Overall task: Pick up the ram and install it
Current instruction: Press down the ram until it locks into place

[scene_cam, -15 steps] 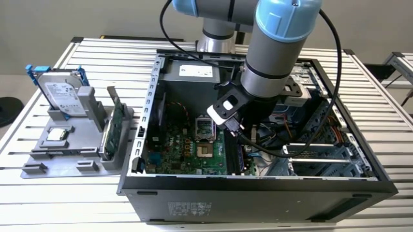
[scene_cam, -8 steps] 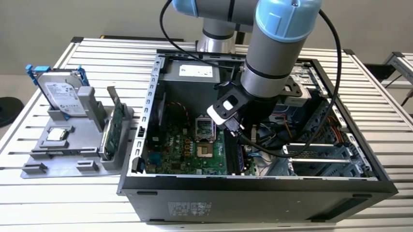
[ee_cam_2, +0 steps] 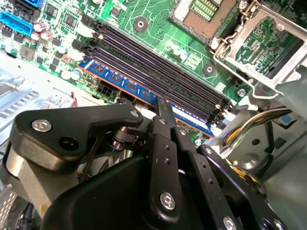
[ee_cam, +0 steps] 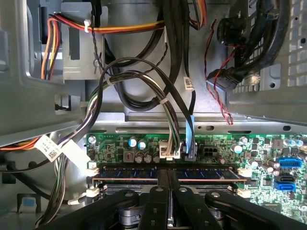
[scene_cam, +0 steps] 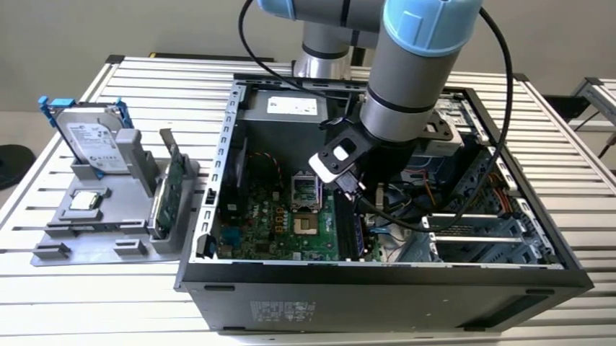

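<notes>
The ram [ee_cam_2: 120, 79] is a thin blue stick with small chips, lying along the outermost memory slot of the green motherboard [ee_cam_2: 144, 14] inside the open computer case. In the first wrist view the ram [ee_cam: 129, 173] runs straight between the white end clips [ee_cam: 93, 167]. My gripper [ee_cam_2: 164, 109] reaches down into the case, and its two black fingers are pressed together at the ram's middle [ee_cam: 168, 175]. In the exterior view the arm's wrist [scene_cam: 385, 144] stands over the case's right half and hides the fingertips.
Three empty black memory slots [ee_cam_2: 158, 72] lie beside the ram, then the CPU socket [ee_cam_2: 206, 12]. Bundled cables [ee_cam: 144, 81] hang just beside the slot. Outside the case [scene_cam: 385, 288], a grey holder [scene_cam: 58, 249] carries a hard drive [scene_cam: 91, 137] and an upright green card [scene_cam: 169, 194].
</notes>
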`<act>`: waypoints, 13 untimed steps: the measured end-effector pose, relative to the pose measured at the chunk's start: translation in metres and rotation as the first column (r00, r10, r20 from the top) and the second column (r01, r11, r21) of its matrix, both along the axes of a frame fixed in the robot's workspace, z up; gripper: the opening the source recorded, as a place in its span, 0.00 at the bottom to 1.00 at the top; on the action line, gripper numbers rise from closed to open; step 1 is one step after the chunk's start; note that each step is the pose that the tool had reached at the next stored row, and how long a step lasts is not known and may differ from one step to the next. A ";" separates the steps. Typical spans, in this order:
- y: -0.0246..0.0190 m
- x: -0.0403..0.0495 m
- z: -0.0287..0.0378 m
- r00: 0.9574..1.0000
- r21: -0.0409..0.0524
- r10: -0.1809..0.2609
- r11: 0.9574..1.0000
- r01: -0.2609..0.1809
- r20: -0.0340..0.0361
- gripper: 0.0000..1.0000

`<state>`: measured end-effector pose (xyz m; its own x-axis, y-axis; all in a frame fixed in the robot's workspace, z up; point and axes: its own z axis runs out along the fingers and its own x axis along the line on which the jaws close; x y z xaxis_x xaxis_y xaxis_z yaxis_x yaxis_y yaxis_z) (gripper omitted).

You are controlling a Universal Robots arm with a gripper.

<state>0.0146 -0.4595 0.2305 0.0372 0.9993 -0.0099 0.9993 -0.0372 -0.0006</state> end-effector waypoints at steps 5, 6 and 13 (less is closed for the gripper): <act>-0.0001 0.0000 0.0012 1.000 0.000 0.000 1.000 0.000 0.000 0.00; -0.0001 0.0000 0.0012 1.000 0.000 0.000 1.000 0.000 0.000 0.00; -0.0015 0.0000 0.0012 1.000 0.000 0.000 1.000 0.000 0.000 0.00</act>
<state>0.0146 -0.4610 0.2316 0.0371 0.9993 -0.0100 0.9993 -0.0371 -0.0007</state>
